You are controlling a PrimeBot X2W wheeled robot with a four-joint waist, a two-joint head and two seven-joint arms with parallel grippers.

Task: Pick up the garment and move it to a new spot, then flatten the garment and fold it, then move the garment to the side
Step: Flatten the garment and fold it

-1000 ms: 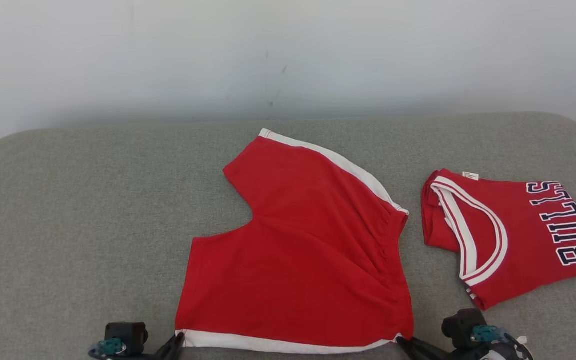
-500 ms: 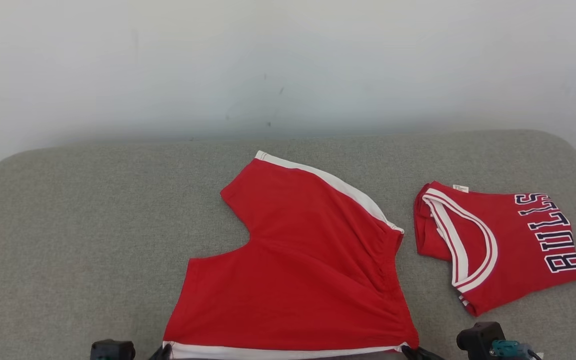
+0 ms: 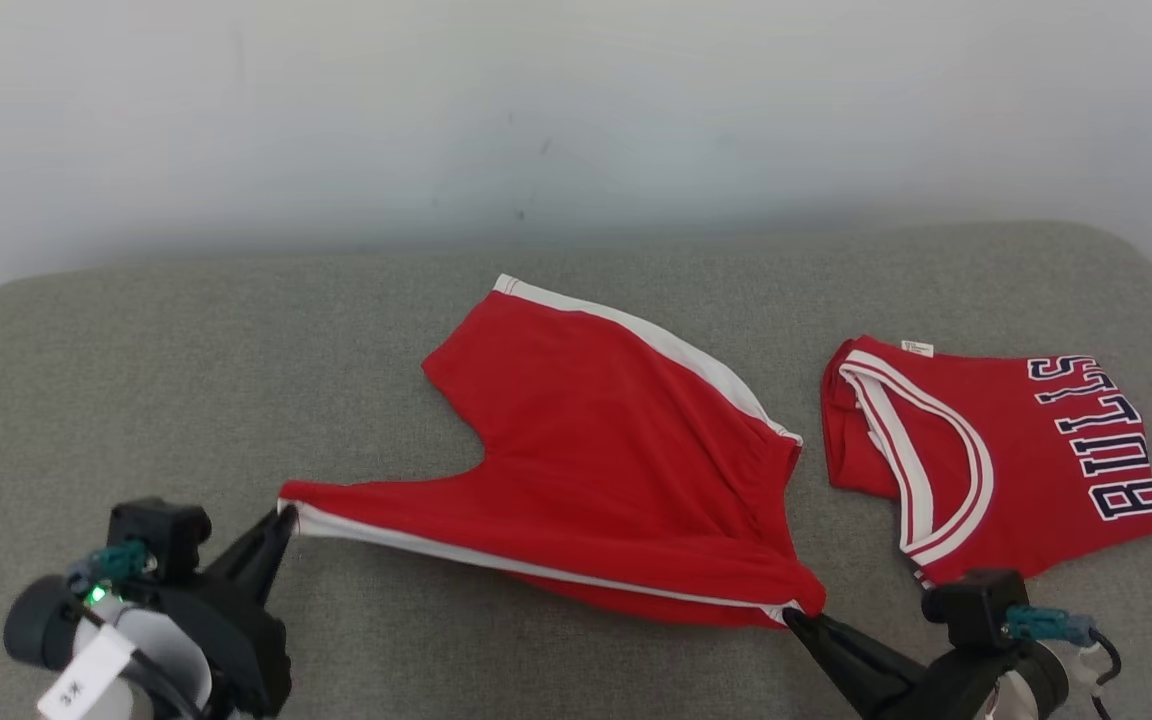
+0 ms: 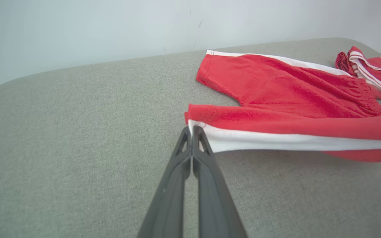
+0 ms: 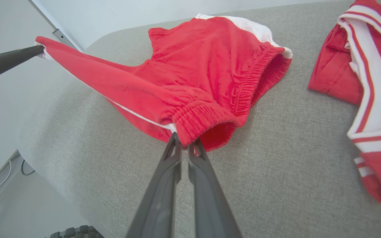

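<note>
The garment (image 3: 596, 450) is a pair of red shorts with white side stripes, spread on the grey cushion. Its near leg is lifted off the surface and stretched between both grippers. My left gripper (image 3: 284, 515) is shut on the white-striped hem corner (image 4: 193, 127) at the lower left. My right gripper (image 3: 798, 617) is shut on the elastic waistband corner (image 5: 185, 140) at the lower right. The far leg (image 3: 536, 330) still lies flat. In the right wrist view the left gripper's fingers (image 5: 15, 56) pinch the far end of the garment (image 5: 193, 66).
A folded red jersey (image 3: 996, 460) with white trim and dark lettering lies right of the shorts, also seen in the right wrist view (image 5: 369, 72). The grey cushion (image 3: 136, 380) ends at a pale wall behind; its near edge drops to the floor (image 5: 21, 198).
Both grippers have risen into view and lifted the shorts' near edge off the cushion. The head camera also shifted.
</note>
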